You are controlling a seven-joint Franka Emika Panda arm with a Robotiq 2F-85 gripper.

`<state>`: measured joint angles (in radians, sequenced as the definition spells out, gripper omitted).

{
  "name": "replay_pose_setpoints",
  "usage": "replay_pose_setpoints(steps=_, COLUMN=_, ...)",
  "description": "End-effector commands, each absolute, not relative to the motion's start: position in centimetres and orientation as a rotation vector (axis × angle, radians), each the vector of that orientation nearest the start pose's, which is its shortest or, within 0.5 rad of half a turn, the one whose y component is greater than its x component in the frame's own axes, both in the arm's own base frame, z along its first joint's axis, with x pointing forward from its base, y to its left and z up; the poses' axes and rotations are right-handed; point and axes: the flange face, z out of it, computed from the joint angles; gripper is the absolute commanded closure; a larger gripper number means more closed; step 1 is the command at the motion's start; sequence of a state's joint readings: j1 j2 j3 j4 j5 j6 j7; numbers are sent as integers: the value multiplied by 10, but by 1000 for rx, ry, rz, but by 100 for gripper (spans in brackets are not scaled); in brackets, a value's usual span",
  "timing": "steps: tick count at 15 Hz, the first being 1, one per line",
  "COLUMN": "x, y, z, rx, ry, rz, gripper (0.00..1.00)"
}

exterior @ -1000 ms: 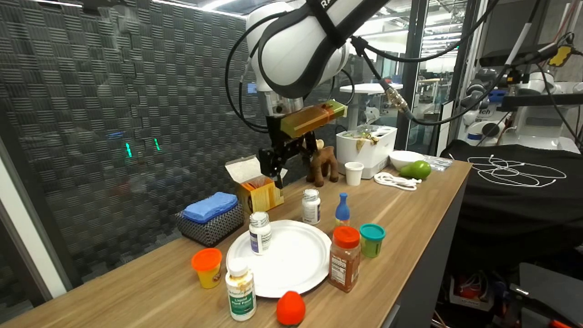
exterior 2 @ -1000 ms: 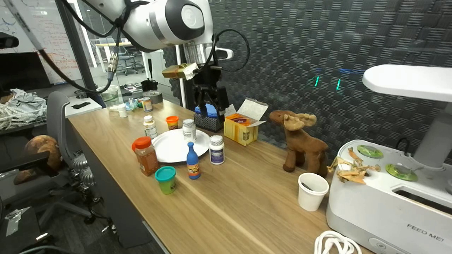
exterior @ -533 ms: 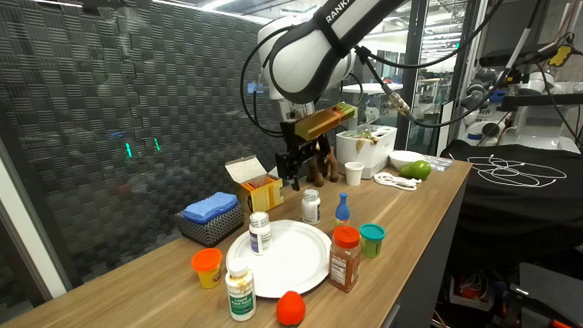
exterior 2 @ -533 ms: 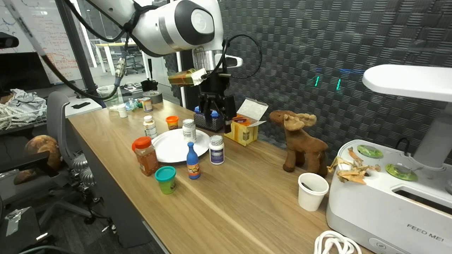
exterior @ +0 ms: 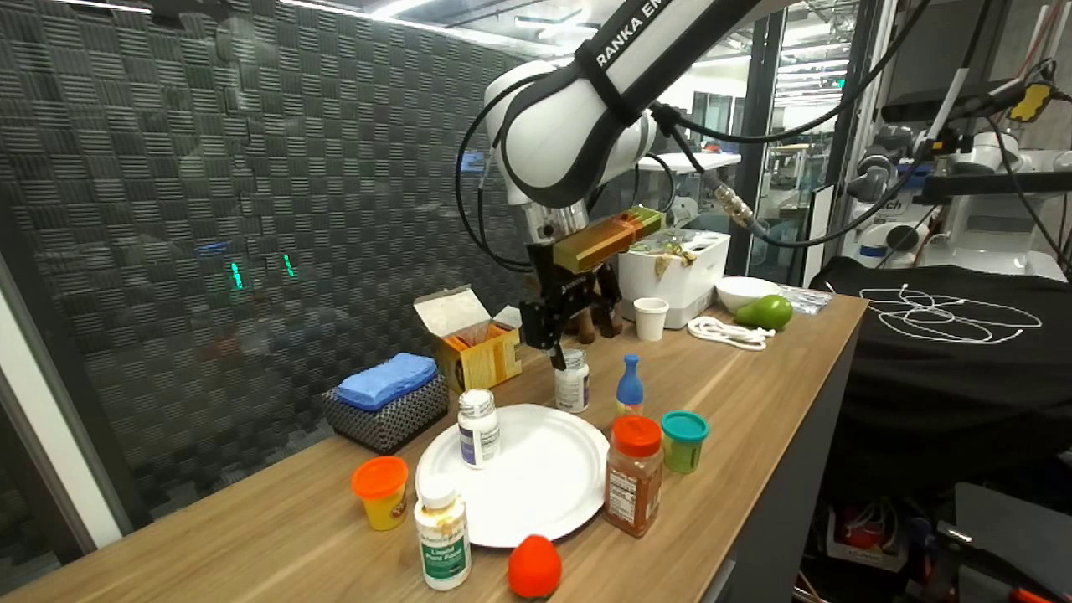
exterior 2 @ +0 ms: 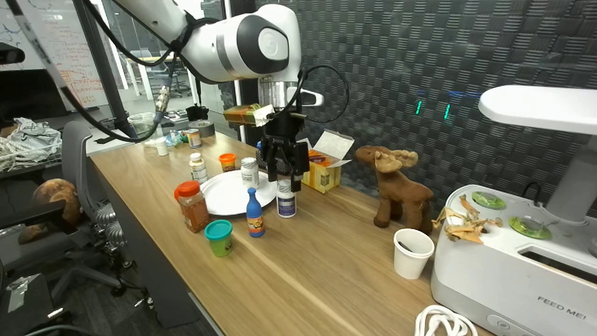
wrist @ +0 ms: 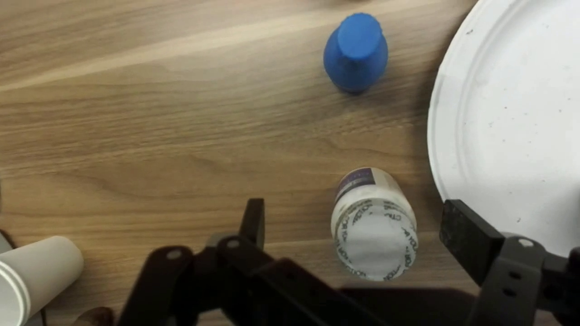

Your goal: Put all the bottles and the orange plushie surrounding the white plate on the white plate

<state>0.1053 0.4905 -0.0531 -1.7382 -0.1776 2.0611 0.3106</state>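
Found a white bottle (exterior: 572,392) upright on the table (exterior: 737,394), in an exterior view just past the far rim of the plate (exterior: 544,502) and apart from it. Saw the gripper (exterior 2: 284,184) above that bottle, with its fingers (wrist: 471,242) spread wide and released, in the wrist view one on each side of the bottle and clear of it. Could not tell the height of the fingertips against the bottle's top. Found a twin bottle (exterior: 478,431) upright on the plate itself, left of its middle.

Saw more around the plate in an exterior view: at the right, just beside it, a red-lidded spice jar (exterior: 634,479); beyond the jar, a blue bottle (exterior: 630,388); right of the jar, a teal-lidded tub (exterior: 683,444); at the near side, the orange plushie (exterior: 534,569) on the table; at the near left, a plant food bottle (exterior: 444,540); at the left, an orange-lidded tub (exterior: 382,492).

Saw, beyond the plate on the left, a dark basket (exterior: 402,420) topped with blue cloth (exterior: 385,383) and, right of it, a yellow box (exterior: 492,362) with raised flaps. Found in an exterior view, right of the gripper, a brown toy moose (exterior 2: 402,191), with a white cup (exterior 2: 411,260) nearer and a white machine (exterior 2: 489,275) farther right.
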Motion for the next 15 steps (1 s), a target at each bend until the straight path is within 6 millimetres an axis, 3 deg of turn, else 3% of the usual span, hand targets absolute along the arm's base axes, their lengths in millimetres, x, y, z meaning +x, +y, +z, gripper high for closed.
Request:
replay_pose_setpoints(steps=1, x=644, y=32, z=281, rx=-3267, ry=273, rz=264, gripper=0)
replay_pose_setpoints(steps=7, x=654, y=31, z=285, rx=-3255, ry=357, rz=115, gripper=1)
replay_pose_setpoints(steps=8, x=657, y=32, z=286, rx=-3252, ry=367, rz=84, gripper=8)
replay_pose_setpoints(steps=9, x=658, y=33, z=287, rx=-3249, ry=372, rz=67, gripper=26)
replay_pose_setpoints(steps=15, x=655, y=35, z=288, rx=-3289, ry=375, rz=49, gripper=72)
